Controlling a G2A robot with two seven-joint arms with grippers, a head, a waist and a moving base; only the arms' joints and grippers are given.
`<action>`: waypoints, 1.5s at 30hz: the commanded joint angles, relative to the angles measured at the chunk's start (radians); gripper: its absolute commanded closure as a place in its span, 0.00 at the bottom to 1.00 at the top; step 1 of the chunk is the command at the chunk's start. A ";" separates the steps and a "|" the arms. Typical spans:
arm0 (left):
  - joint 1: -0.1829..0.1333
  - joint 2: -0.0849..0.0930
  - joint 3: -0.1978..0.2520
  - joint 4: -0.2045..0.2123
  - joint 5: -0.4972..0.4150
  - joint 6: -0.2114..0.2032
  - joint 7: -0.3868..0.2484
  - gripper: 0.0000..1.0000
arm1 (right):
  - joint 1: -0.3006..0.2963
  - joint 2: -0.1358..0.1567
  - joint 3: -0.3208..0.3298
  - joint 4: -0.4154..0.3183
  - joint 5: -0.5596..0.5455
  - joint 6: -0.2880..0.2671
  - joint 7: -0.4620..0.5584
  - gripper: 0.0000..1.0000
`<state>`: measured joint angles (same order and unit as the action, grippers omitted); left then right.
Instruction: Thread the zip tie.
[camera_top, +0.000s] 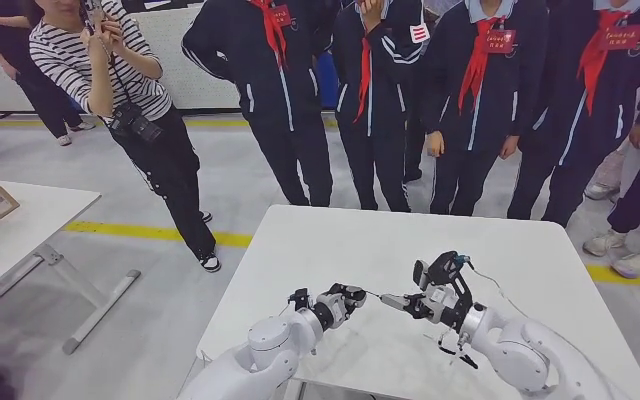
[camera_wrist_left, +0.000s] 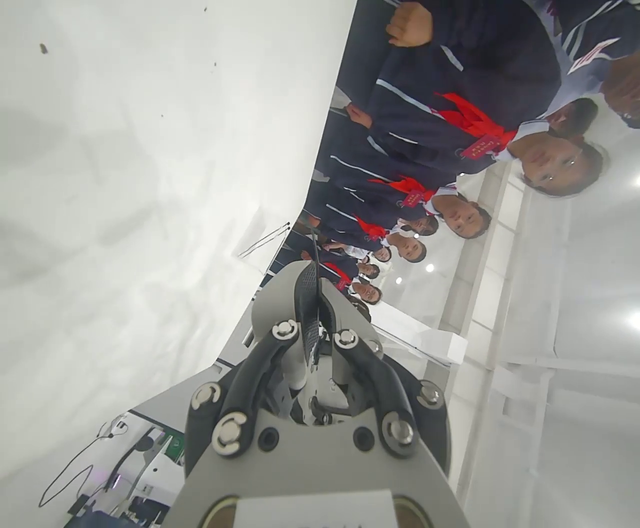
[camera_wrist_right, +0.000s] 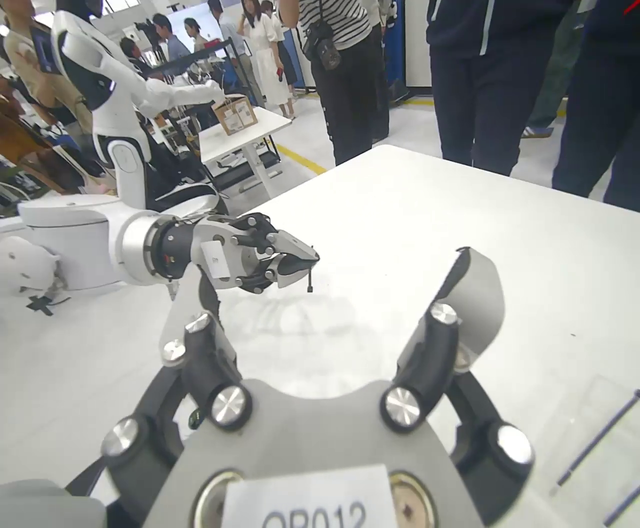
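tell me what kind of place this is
Probably a robotics demo or workshop hall: a second white robot stands at another table, and a yellow line marks the grey floor.

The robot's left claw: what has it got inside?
A thin black zip tie is pinched in the shut left gripper; a short end hangs below its tips. The stretch clamped inside is covered, so how much it holds cannot be seen.
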<state>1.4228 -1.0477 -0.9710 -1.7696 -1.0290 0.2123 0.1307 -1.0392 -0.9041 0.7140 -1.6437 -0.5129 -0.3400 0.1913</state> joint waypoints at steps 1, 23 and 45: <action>0.000 0.000 0.000 0.000 0.000 0.000 0.000 1.00 | 0.000 0.000 0.000 0.000 0.001 0.000 0.000 0.00; 0.018 -0.015 0.052 -0.011 0.332 -0.104 0.080 1.00 | 0.066 -0.069 0.022 0.254 0.884 0.000 0.559 0.00; 0.032 -0.028 0.070 -0.024 0.451 -0.115 0.095 1.00 | 0.150 -0.150 -0.054 0.420 1.099 0.136 0.717 0.00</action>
<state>1.4547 -1.0758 -0.9014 -1.7935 -0.5775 0.0975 0.2259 -0.8883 -1.0547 0.6594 -1.2223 0.5868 -0.2024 0.9091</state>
